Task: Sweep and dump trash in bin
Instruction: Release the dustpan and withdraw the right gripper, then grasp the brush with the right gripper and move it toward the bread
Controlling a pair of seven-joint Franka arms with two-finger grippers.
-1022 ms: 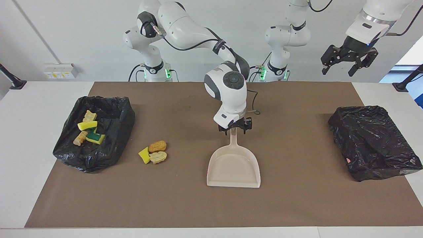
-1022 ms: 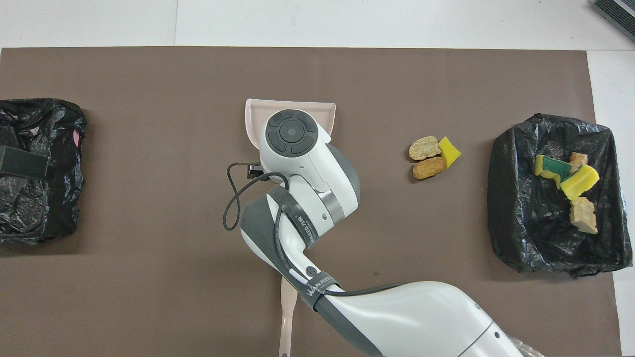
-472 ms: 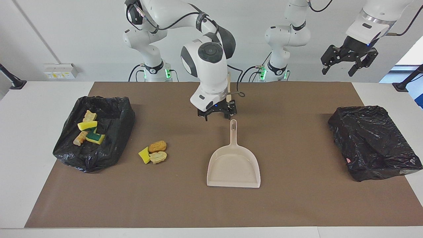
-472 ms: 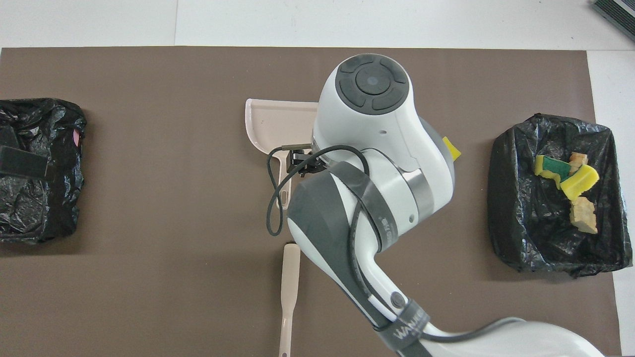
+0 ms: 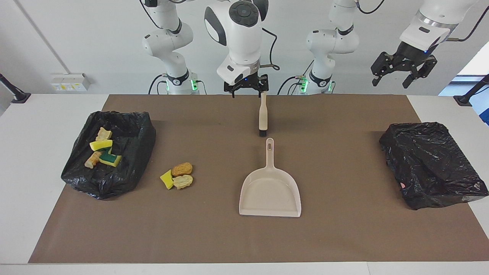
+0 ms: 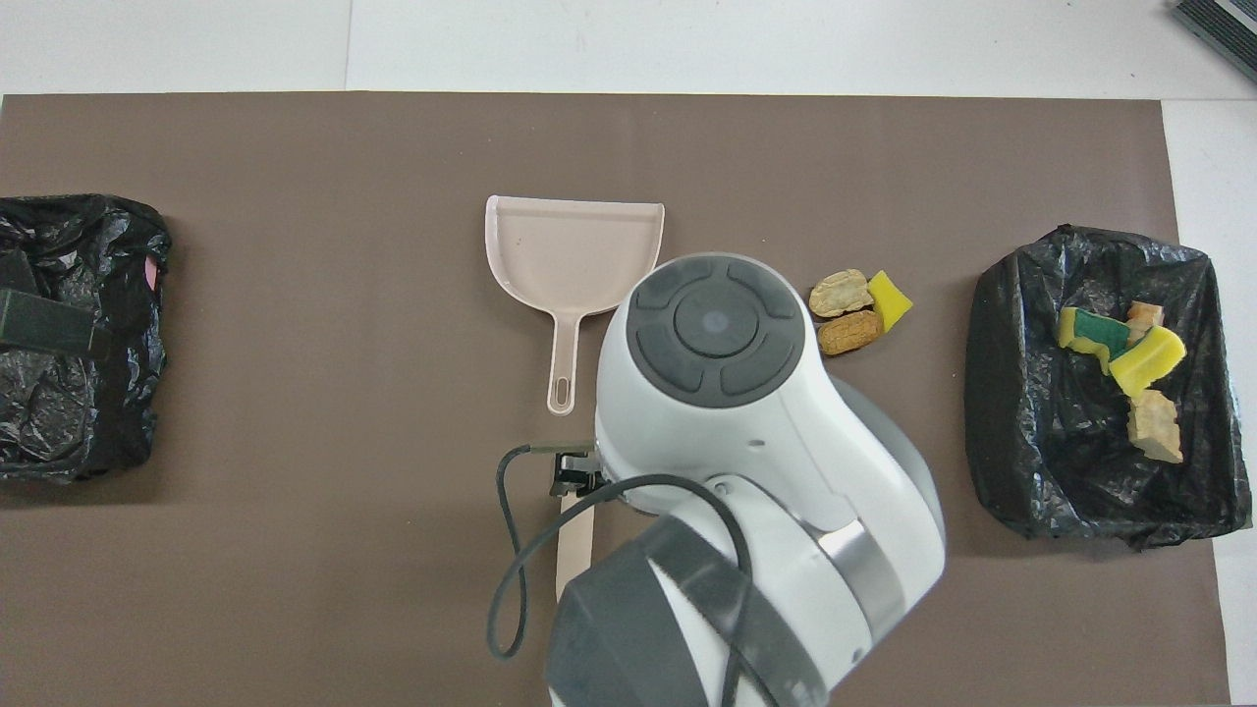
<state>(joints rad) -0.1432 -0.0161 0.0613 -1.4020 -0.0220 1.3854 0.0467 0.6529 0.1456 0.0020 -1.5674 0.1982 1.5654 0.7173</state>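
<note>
Your right gripper (image 5: 246, 88) hangs open and empty over the mat's (image 5: 344, 236) edge by the robots, right above the brush (image 5: 263, 118). That brush lies just beneath, its long axis running straight away from the robots, in line with the dustpan (image 5: 270, 193) handle. Three trash scraps (image 5: 177, 175) sit loose on the mat beside the dustpan, toward the right arm's end, next to the bin (image 5: 134, 152) already holding four. Right arm is nearer, so I'd expect it to take the brush. Your left gripper (image 5: 402, 74) waits high, open, holding nothing, over the other black bag (image 5: 431, 164).
</note>
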